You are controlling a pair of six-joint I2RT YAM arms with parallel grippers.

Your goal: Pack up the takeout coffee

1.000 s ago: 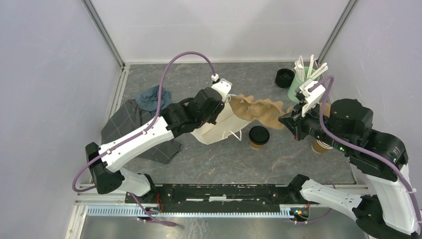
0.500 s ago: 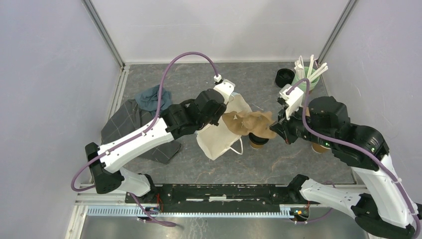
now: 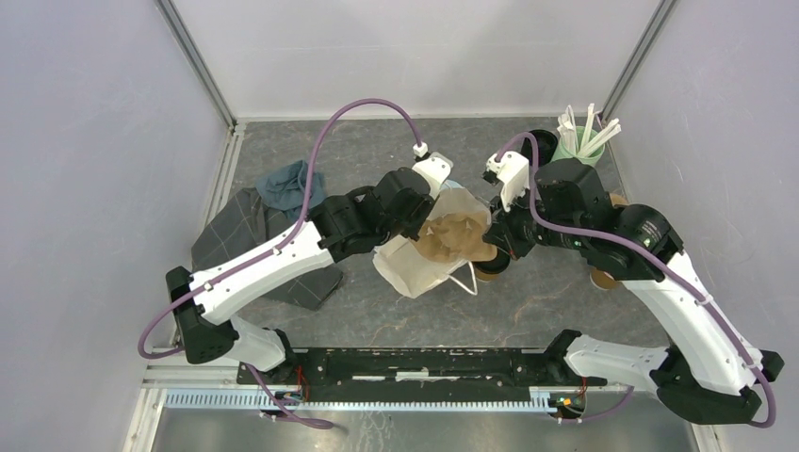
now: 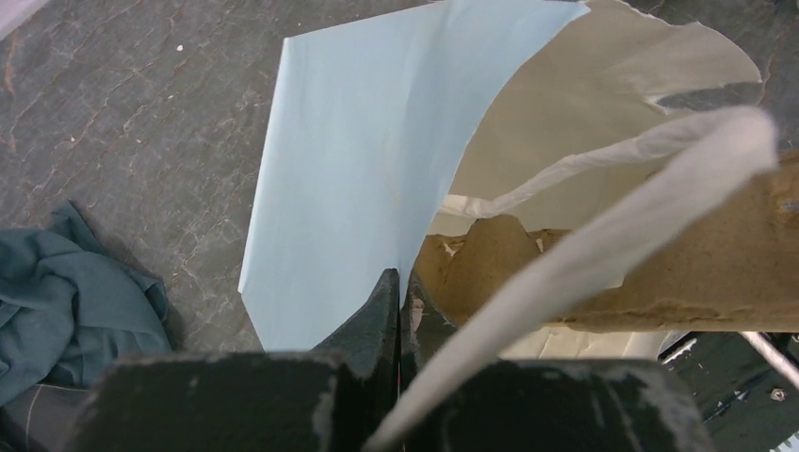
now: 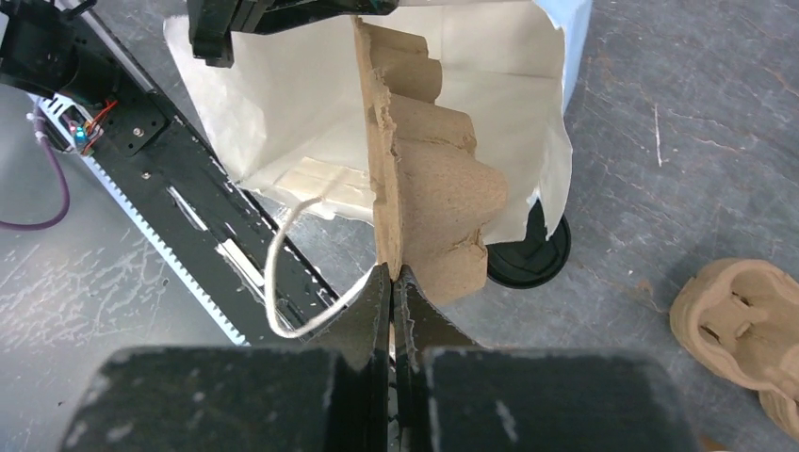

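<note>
The takeout coffee (image 3: pixel 491 268), a brown cup with a black lid (image 5: pixel 533 256), stands on the table just right of the white paper bag (image 3: pixel 412 270), mostly hidden under my right gripper. My left gripper (image 4: pixel 400 279) is shut on the bag's rim (image 4: pixel 358 141) and holds its mouth open. My right gripper (image 5: pixel 391 274) is shut on the edge of the brown pulp cup carrier (image 5: pixel 433 179). The carrier (image 3: pixel 456 235) reaches into the bag's open mouth. In the top view my left gripper (image 3: pixel 430 213) and right gripper (image 3: pixel 497 236) face each other across the bag.
A teal cloth (image 3: pixel 285 185) and a grey checked cloth (image 3: pixel 247 241) lie at the left. A green cup of white stirrers (image 3: pixel 579 143) and black lids (image 3: pixel 546 139) stand at the back right. Paper cups (image 3: pixel 603 279) and another pulp carrier (image 5: pixel 744 311) sit right of the coffee.
My right gripper has carried the cup carrier leftward, over the coffee and into the bag's mouth. My left gripper has kept its hold while the bag's mouth turned toward the carrier.
</note>
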